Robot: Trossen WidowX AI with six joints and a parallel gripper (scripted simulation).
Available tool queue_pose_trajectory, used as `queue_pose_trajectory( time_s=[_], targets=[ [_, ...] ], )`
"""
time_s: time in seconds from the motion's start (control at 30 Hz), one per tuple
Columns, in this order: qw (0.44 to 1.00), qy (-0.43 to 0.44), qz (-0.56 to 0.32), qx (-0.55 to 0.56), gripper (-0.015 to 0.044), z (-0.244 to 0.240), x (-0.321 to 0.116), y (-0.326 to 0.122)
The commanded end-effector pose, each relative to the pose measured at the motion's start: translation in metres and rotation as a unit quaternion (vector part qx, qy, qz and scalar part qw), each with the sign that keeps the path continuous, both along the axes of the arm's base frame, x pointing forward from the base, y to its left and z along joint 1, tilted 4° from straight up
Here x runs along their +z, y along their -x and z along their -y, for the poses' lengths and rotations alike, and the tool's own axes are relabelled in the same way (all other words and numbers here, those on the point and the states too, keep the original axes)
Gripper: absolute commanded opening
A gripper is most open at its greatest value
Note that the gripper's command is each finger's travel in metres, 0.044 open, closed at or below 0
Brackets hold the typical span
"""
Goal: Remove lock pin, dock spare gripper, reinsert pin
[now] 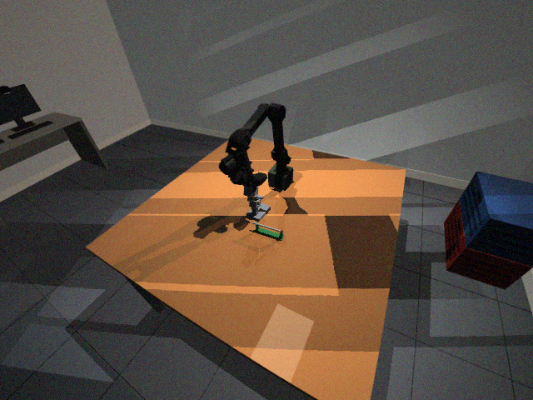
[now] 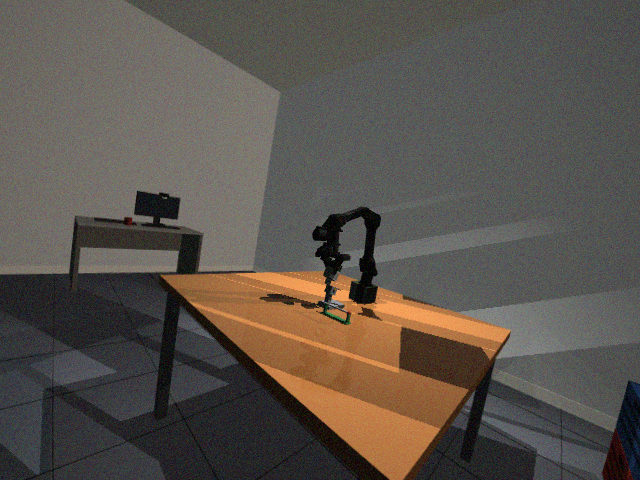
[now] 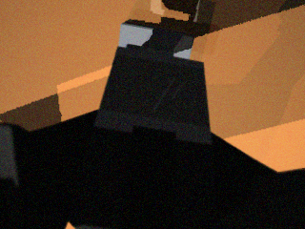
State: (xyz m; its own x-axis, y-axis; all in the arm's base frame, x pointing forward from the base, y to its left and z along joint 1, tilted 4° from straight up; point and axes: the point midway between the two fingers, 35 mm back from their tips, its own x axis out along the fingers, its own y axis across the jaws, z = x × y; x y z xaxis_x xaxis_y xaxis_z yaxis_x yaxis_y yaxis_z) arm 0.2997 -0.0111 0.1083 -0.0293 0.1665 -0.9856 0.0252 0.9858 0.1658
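- Shows, near the centre of the top view and just right of centre in the exterior view, a black arm (image 1: 260, 118) (image 2: 354, 212) bent over an orange-brown table (image 1: 292, 267) (image 2: 320, 356).
- Ends in a gripper (image 1: 251, 191) (image 2: 331, 271) (image 3: 149, 125) pointing down, with fingers about halfway apart, clamped on the grey spare gripper (image 1: 252, 201) (image 2: 329, 284) (image 3: 152, 91).
- Fills the upper middle of the wrist view with that held piece, its broad face mostly in shadow; leaves much of the lower part black.
- Places the held piece at the grey mount (image 1: 263, 209) (image 2: 337, 304), whose flat base lies on the table; too small and dark to tell whether seated in the socket or only over or against it.
- Shows the lock pin (image 1: 269, 227) (image 2: 338, 308), a thin pale rod with a red end, out of the socket and lying along the top of a green holder (image 1: 269, 233) (image 2: 336, 316), just below the mount in both room views.
- Puts the pin's red end toward the right of the frame, apart from the gripper.
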Motion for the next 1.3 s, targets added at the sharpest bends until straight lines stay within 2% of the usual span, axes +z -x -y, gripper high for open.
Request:
queue_pose_trajectory(
  time_s=[0.0,0.4,1.27],
  targets=[
    [1.000,0.012,-0.019,0.004,0.0000,-0.005,0.010,0.008],
    [0.996,0.046,-0.074,0.019,0.0000,-0.014,0.031,0.029],
    [0.996,0.047,-0.070,0.016,0.0000,-0.016,0.001,0.020]
  ],
)
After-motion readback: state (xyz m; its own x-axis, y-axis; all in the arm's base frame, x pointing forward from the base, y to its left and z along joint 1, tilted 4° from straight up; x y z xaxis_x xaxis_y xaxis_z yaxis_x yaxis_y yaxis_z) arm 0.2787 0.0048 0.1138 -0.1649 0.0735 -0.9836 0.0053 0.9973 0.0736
